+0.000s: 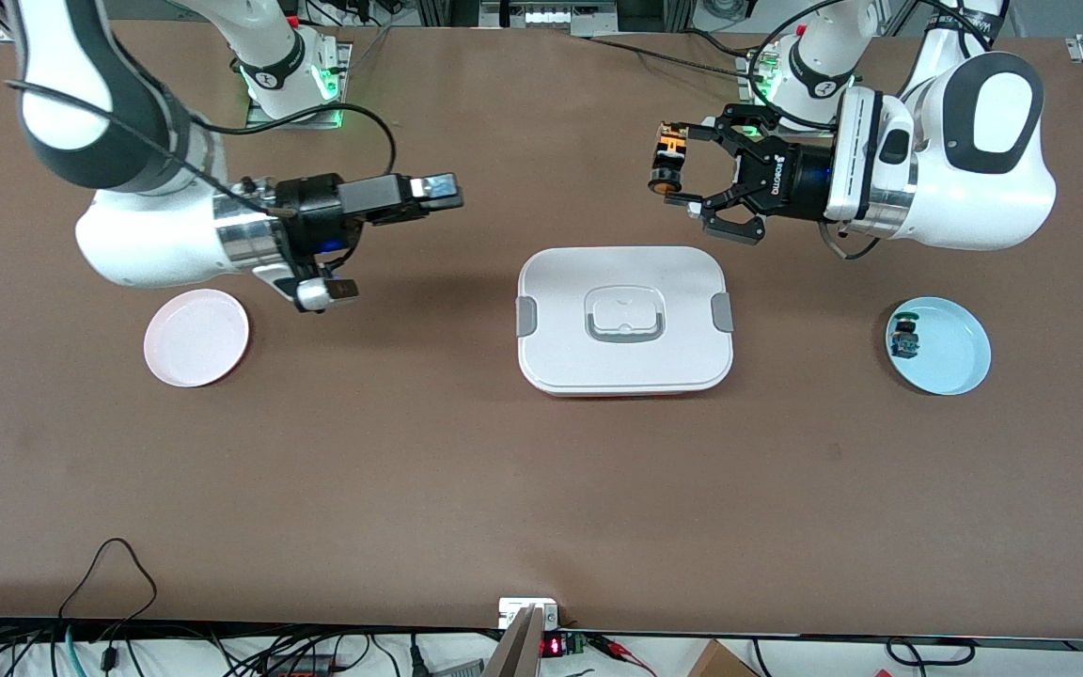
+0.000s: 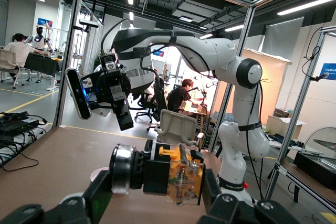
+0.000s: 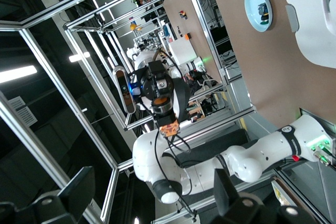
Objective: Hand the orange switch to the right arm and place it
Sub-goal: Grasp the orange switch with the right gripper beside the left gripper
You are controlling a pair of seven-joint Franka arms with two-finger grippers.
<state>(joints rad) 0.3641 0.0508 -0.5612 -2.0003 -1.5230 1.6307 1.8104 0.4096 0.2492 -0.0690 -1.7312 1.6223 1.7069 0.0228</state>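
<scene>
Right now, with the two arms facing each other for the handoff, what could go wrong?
1. The orange switch is tiny and pinched at the very fingertips of the left gripper in mid-air; a bump from the right gripper could knock it loose.
2. A dropped switch could land on the bare table, missing the white lidded container.
3. The right gripper's open fingers must close on a small exposed part; misalignment may mean a weak grasp.

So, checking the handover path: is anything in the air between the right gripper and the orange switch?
No. In the front view nothing hangs between the right gripper and the orange-capped black switch held by the left gripper; only bare brown table lies below.
</scene>
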